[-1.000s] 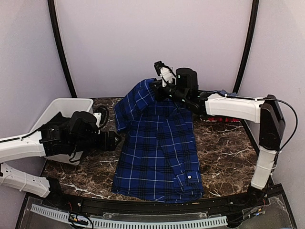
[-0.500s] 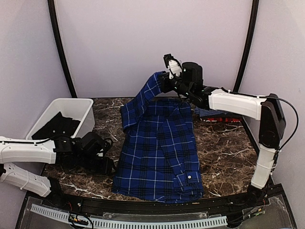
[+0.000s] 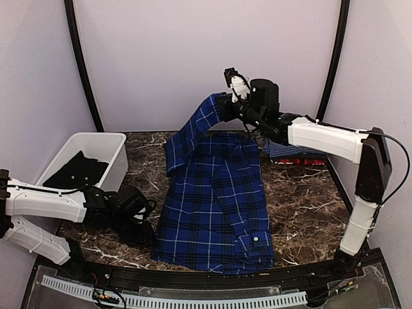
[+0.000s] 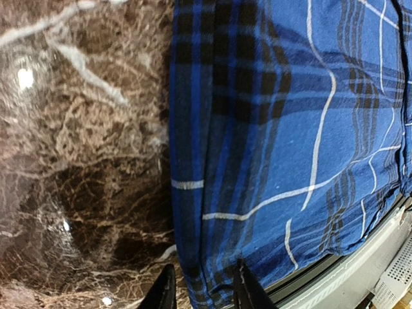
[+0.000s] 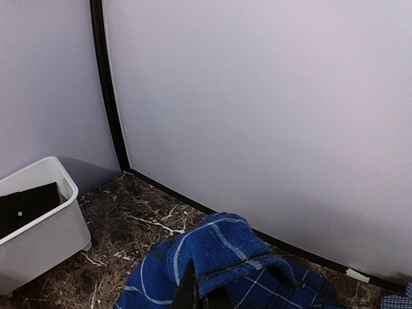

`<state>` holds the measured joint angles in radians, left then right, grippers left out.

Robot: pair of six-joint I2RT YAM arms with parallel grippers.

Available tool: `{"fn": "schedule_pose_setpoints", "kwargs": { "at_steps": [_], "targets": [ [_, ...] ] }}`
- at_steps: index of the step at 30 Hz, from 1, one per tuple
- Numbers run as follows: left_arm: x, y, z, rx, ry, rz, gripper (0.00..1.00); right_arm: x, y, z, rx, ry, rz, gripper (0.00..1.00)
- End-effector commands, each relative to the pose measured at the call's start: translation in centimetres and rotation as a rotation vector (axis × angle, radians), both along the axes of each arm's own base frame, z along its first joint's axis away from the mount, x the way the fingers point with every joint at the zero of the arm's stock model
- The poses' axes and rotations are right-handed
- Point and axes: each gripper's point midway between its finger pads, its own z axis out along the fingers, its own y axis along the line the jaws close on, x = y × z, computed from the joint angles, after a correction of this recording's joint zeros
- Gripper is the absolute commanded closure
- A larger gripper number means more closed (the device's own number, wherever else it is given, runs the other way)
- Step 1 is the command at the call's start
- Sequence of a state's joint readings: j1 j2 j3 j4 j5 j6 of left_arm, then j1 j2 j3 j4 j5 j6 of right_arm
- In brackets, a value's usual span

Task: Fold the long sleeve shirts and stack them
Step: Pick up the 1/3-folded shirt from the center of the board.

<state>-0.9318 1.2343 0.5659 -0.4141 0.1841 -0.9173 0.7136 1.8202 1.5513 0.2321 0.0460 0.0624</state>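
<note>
**Right tool lifts the plaid shirt's far end; left tool sits at its near edge**

My right tool (image 3: 223,108) is clamped tight on the deep-blue plaid cloth shirt (image 3: 212,206) with black and white lines. It grips a bunched fold at the shirt's far left end and holds it in the air, so a band of cloth hangs down from it to the rest of the garment. In the right wrist view the pinched cloth bulges just above the fingertip.

My left tool (image 4: 206,293) sits low at the plaid shirt's near left edge. Its jaws stand apart with that edge between them. I cannot tell whether they are pressing on the cloth.

The rest of the plaid shirt lies flat on the dark marble-patterned surface (image 3: 302,199), its hem at the near rim.

To the far right of the plaid shirt, under my right arm, a lighter blue fine-check shirt (image 3: 283,150) lies on a red shirt (image 3: 304,162).

To the left of the plaid shirt stands a white plastic bin (image 3: 112,143) with black cloth (image 3: 77,170) inside.
</note>
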Motion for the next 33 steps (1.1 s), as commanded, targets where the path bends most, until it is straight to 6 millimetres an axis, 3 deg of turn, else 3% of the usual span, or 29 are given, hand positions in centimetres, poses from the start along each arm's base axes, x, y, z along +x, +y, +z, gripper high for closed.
{"fn": "schedule_pose_setpoints", "kwargs": {
  "at_steps": [1,4,14,20,28,33],
  "targets": [
    [-1.7,0.8,-1.1,0.022,0.078,-0.003,0.71,-0.8,-0.8,4.1,0.058,-0.062,-0.007,1.0],
    [-2.3,1.3,-1.6,0.043,0.098,-0.007,0.72,-0.9,-0.8,4.3,0.059,-0.061,-0.004,1.0],
    [-3.4,0.3,-2.4,0.017,0.139,-0.036,0.8,-0.9,-1.1,4.8,0.057,-0.066,-0.012,1.0],
    [-3.3,0.7,-2.6,0.049,0.135,-0.022,1.0,-0.4,-1.7,5.1,0.027,-0.086,-0.052,1.0],
    [-1.4,0.4,-0.2,0.084,0.034,-0.045,1.0,2.1,-5.3,6.3,0.028,-0.097,-0.201,1.0],
    [-0.8,-1.4,1.9,0.07,-0.023,-0.131,1.0,3.0,-7.9,7.1,0.036,-0.102,-0.282,1.0]
  ]
}}
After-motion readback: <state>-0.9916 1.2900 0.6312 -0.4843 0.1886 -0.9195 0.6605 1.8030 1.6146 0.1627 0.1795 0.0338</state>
